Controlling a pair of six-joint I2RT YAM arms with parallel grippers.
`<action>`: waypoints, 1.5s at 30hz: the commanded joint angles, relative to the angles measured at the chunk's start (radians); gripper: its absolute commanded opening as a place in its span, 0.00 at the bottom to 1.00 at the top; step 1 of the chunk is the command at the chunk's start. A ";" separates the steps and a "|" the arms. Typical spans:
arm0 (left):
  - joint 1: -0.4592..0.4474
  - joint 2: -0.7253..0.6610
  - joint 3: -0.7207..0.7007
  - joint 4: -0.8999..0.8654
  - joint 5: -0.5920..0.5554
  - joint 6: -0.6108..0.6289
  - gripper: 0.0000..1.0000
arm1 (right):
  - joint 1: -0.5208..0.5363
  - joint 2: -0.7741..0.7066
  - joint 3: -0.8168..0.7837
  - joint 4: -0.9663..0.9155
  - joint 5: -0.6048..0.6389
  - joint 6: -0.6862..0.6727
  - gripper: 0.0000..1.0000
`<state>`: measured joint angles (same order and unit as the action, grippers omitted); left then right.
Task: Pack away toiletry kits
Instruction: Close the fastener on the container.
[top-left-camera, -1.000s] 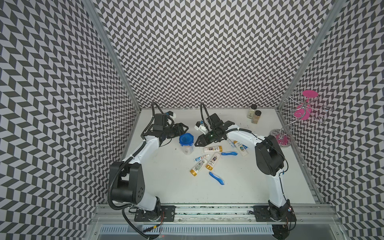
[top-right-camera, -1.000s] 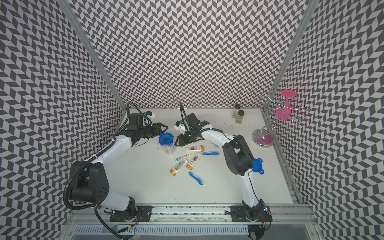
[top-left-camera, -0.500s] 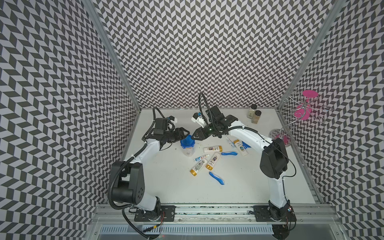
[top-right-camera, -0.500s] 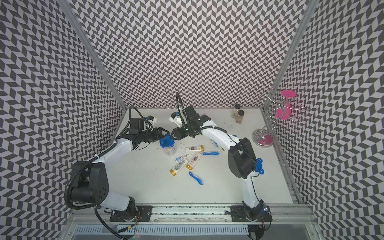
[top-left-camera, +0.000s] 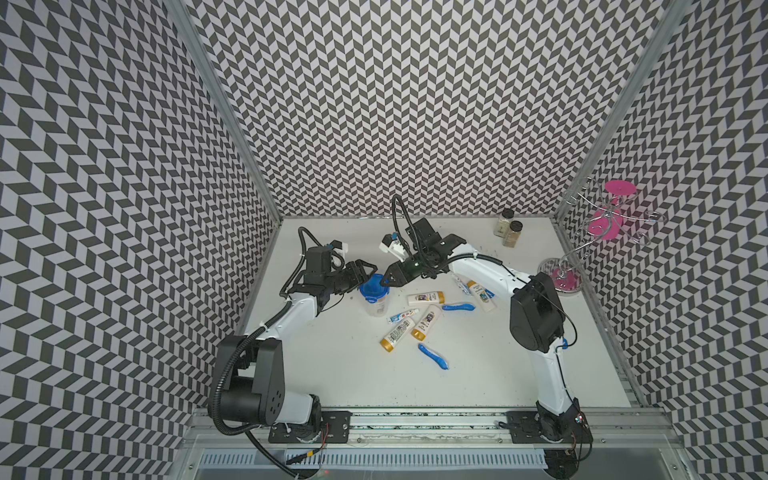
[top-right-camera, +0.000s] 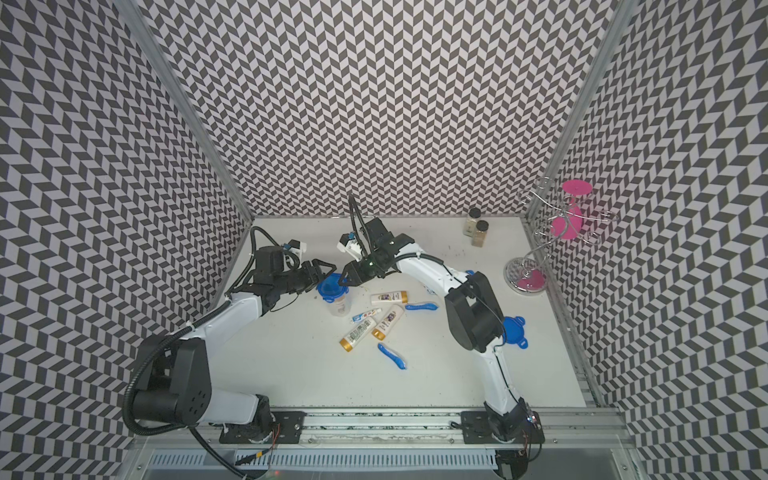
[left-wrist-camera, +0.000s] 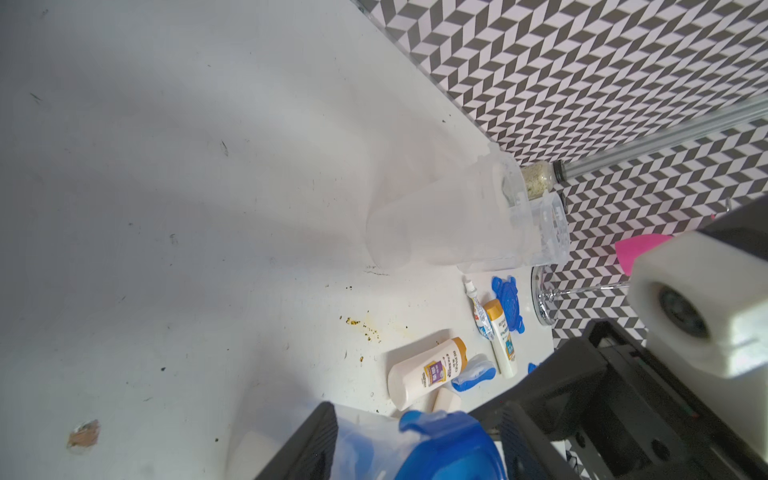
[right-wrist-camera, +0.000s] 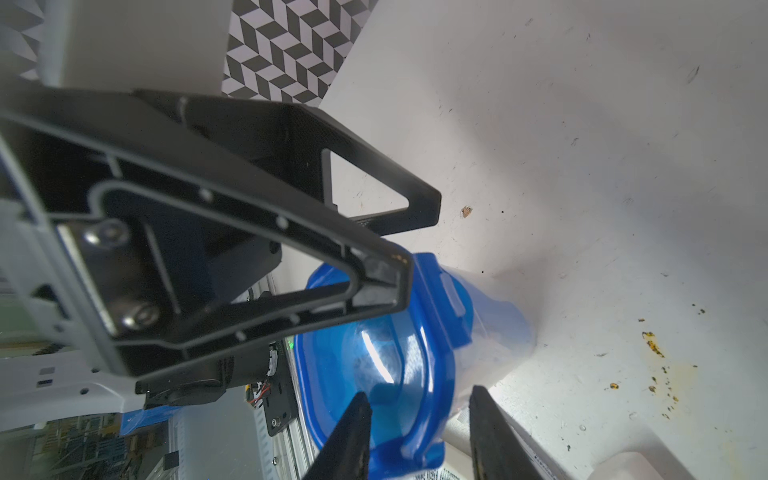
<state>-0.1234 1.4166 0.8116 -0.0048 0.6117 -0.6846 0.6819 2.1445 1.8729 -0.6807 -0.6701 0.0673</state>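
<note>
We see the lidded cup (top-left-camera: 376, 302) standing upright on the white table (top-left-camera: 353, 374) with its blue lid (top-left-camera: 372, 287) on top, and both grippers meet at it. The left gripper (top-left-camera: 365, 272) comes at the cup from its left. Its fingers (left-wrist-camera: 309, 444) are spread wide with the cup's top between them, and we cannot tell whether they press on it. The right gripper (top-left-camera: 389, 281) reaches the cup from its right. Its fingertips (right-wrist-camera: 351, 432) stand partly apart astride a tab on the lid's rim, with a gap showing beside one of them, so it has hold of nothing.

The other kit pieces lie loose on the table to the right of the cup and nearer the robot's base. One gold-capped tube (top-left-camera: 424, 297) lies just beside the cup. A pair of gold-capped tubes (top-left-camera: 426, 322) lies side by side a little nearer the base, with a toothpaste tube (top-left-camera: 402, 317) against them. A blue toothbrush (top-left-camera: 457, 307) lies further right of the cup, and a second toothbrush (top-left-camera: 432, 356) lies farthest from it, toward the base.

A loose blue lid (top-right-camera: 514, 330) sits well to the cup's right, by the right arm's elbow. In the left wrist view, bare clear cups (left-wrist-camera: 457, 224) stand close together beyond the lidded cup. The spice jars (top-left-camera: 509, 227) and the wire stand (top-left-camera: 602, 224) are well apart from it, far to its right.
</note>
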 joint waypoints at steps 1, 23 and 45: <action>-0.036 -0.044 -0.056 0.092 0.015 -0.172 0.66 | 0.027 0.033 -0.008 -0.029 0.092 -0.026 0.38; 0.043 -0.247 0.006 -0.278 -0.212 0.044 0.67 | 0.039 -0.054 -0.002 -0.074 0.166 -0.032 0.40; -0.237 -0.613 -0.316 -0.442 -0.162 -0.113 0.90 | 0.097 -0.069 -0.028 -0.118 0.239 -0.078 0.40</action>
<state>-0.3641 0.8337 0.5243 -0.5022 0.4587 -0.7391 0.7570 2.0918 1.8725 -0.7368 -0.4797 0.0223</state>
